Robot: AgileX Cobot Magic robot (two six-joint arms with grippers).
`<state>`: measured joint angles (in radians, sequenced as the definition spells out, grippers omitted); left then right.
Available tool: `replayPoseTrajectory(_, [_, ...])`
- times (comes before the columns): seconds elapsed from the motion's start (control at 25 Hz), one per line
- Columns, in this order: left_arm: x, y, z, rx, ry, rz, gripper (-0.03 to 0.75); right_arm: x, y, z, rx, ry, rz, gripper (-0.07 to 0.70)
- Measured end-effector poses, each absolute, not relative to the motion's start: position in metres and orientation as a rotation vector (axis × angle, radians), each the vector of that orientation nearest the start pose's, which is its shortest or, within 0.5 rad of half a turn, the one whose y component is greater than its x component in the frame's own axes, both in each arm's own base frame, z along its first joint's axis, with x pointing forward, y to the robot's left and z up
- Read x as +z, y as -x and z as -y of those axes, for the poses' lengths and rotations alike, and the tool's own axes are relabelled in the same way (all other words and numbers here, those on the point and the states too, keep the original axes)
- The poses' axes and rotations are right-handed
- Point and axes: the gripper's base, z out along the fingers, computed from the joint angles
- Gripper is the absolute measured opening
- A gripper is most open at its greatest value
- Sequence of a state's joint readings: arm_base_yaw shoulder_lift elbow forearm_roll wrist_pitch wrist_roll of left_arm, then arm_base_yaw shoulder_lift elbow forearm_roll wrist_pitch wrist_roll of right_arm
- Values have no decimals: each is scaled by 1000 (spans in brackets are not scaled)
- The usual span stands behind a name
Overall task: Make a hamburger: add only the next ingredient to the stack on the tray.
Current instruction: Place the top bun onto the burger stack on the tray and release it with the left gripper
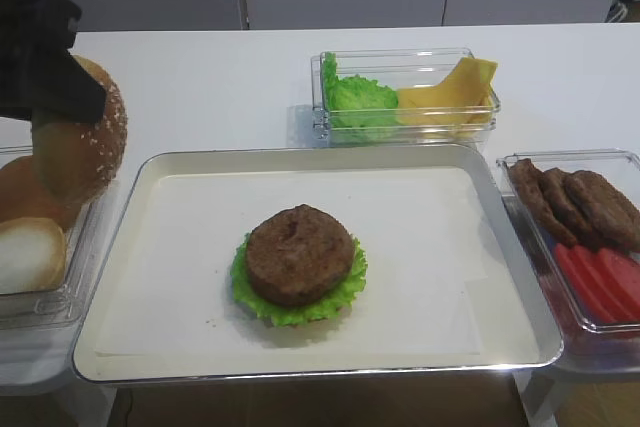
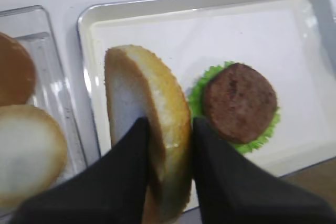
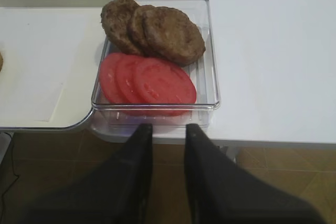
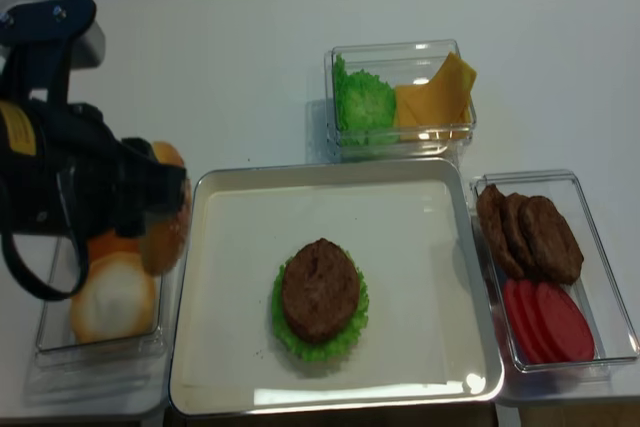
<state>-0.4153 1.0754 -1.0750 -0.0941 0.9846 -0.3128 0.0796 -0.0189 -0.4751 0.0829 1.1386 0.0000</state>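
Note:
My left gripper (image 2: 167, 127) is shut on the sesame bun top (image 2: 152, 90), which stands on edge between the black fingers. In the high view this bun top (image 1: 90, 137) hangs just left of the left rim of the silver tray (image 1: 450, 247), above the bun box. The stack (image 1: 300, 262), a brown patty on frilly green lettuce, lies mid-tray, to the right of the held bun and apart from it (image 2: 239, 103). My right gripper (image 3: 168, 129) is open and holds nothing, just off the table's front edge.
A clear box (image 1: 70, 292) at the left holds a pale flat-cut bun half (image 1: 28, 252) and a smooth brown bun. A box with lettuce and cheese (image 1: 405, 97) stands behind the tray. A box with loose patties and tomato slices (image 3: 157, 56) sits at the right.

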Motion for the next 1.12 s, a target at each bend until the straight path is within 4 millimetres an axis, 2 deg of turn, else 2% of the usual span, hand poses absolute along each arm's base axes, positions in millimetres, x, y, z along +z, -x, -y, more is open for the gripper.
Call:
replayPoseTrajectory(0.12, [361, -179, 95, -513, -193, -2513, 183, 264, 9, -6, 148, 92, -2127, 180])
replayPoseTrajectory(0.48, [339, -167, 112, -782, -457, -2510, 183, 264, 9, -6, 148, 92, -2127, 180])
replayPoseTrajectory(0.72, [335, -176, 100, -1002, -350, -2412, 183, 264, 9, -6, 148, 92, -2127, 180])
replayPoseTrajectory(0.84, [330, -185, 92, -1001, -298, -2408, 183, 264, 9, -6, 148, 92, -2127, 180])
replayPoseTrajectory(1.12, [325, -190, 94, -1063, -274, -2423, 183, 264, 9, -6, 148, 92, -2127, 180])
